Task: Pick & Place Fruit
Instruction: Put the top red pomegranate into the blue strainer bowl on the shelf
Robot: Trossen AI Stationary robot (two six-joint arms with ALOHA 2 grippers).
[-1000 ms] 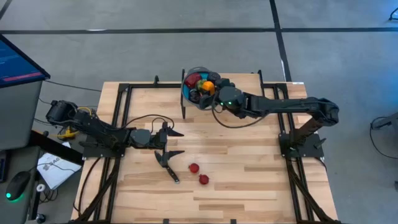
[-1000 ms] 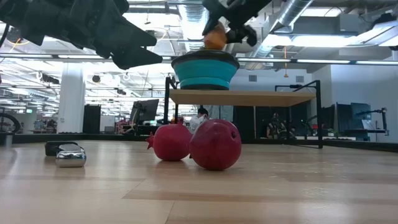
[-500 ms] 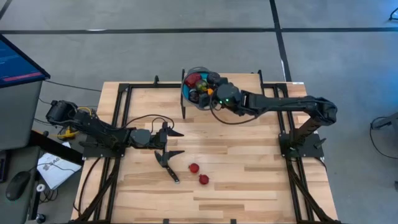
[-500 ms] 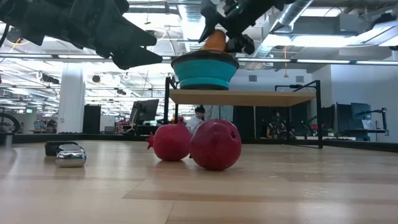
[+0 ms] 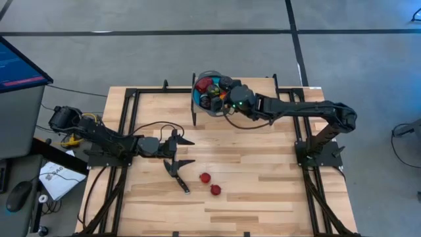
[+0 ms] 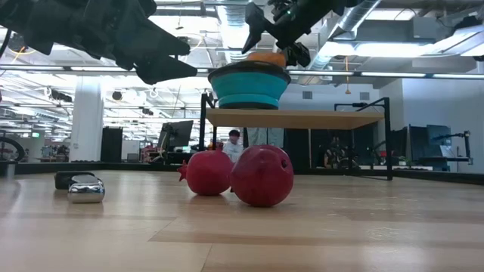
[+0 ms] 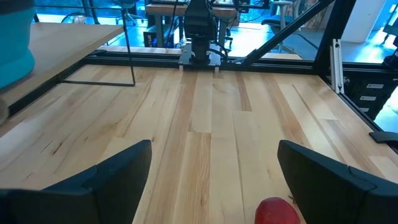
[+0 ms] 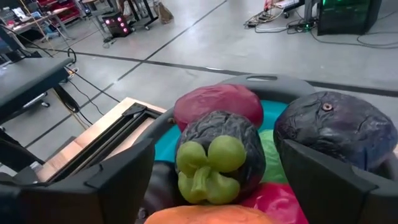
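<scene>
The left gripper [image 5: 176,149] hangs over the middle of the table [image 5: 263,171] with its fingers spread wide and nothing between them; a black-handled knife [image 5: 179,176] lies below and beside one of them, blade running away and a little rightward; two small red fruits [image 5: 210,184] lie on the wood a short way to that gripper's right, close together, roundish with no clear long axis, one showing a short stem nub in the low view. Further right, the right gripper [image 5: 225,87] sits over the teal bowl [image 6: 249,85] at the table's far edge, fingers wide apart and gripping nothing; right below them an orange fruit [image 8: 210,215] rests on the heap, beside a dark purple one [image 8: 219,153] with its green calyx facing the wrist camera, a dark red one and another purple one. I judge most of the fruit is placed; the two red pieces remain.
</scene>
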